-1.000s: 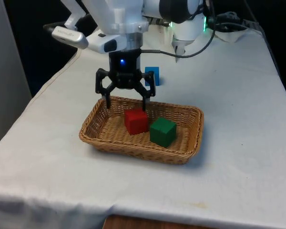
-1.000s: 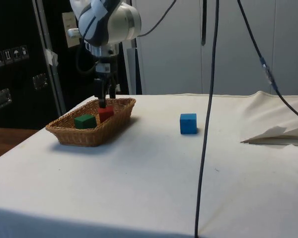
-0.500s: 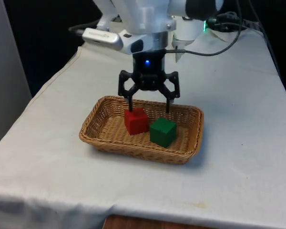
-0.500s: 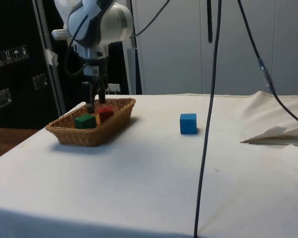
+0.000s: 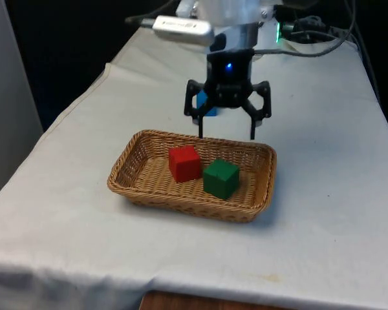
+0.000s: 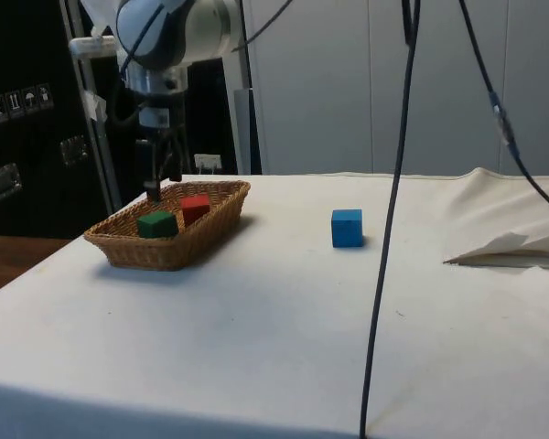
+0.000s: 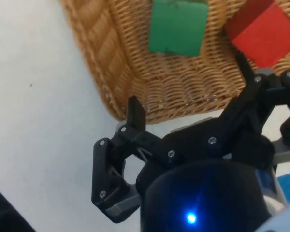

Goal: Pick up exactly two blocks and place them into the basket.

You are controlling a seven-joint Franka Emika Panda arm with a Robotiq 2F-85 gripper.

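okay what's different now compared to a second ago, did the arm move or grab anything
The tool rose out of the basket and shifted toward the front view's right; it is open and holds nothing. The red block and green block stayed in the basket, and the blue block stayed on the cloth.

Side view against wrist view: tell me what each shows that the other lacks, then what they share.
The side view alone shows the whole blue block standing on the white cloth well apart from the basket, with the gripper raised over the basket's far rim. The wrist view alone looks down on the wicker weave and the basket's corner. Both show the red block and the green block lying in the basket, and the open, empty gripper.
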